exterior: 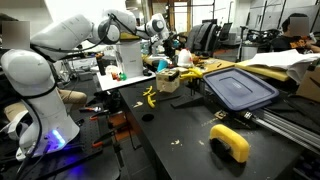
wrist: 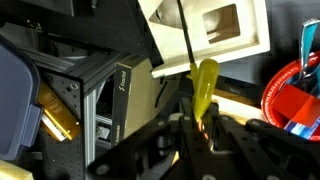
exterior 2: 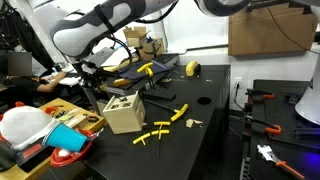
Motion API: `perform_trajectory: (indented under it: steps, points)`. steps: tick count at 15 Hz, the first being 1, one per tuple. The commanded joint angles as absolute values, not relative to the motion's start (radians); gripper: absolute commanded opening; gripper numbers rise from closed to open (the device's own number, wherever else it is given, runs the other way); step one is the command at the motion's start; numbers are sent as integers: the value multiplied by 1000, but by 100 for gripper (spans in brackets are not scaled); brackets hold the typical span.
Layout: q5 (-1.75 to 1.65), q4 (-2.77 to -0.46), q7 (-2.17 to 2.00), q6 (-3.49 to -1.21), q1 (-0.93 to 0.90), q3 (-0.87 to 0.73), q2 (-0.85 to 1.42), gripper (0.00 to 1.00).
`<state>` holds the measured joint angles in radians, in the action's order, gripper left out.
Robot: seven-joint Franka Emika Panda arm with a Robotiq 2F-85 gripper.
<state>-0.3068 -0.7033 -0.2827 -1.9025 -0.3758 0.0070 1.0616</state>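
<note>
Wrist view | claw (wrist: 200,128) clamped on yellow-handled black-shafted hex key (wrist: 205,85) | step: tool held, shaft pointing at pale open wooden box (wrist: 258,42) | next: likely calls for lining shaft with opening

Cluttered lab; black workbench (exterior: 175,135); office chairs (exterior: 205,38) behind; cardboard box (exterior 2: 265,35) at rear.

Glossy, smooth plastic tool handle (wrist: 205,88)
</note>
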Motion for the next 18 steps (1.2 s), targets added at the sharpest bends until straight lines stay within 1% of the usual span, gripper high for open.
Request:
perform_trajectory:
  steps: [1,10,15,18]
  points:
    - [-273,-764,-348,-1938,-356,19,1001,4]
    - [-291,-877,-586,-1995,-339,-20,878,4]
    - [-310,-1025,-713,-2020,-342,-46,753,4]
    - [-335,-1143,-791,-2073,-353,-67,665,4]
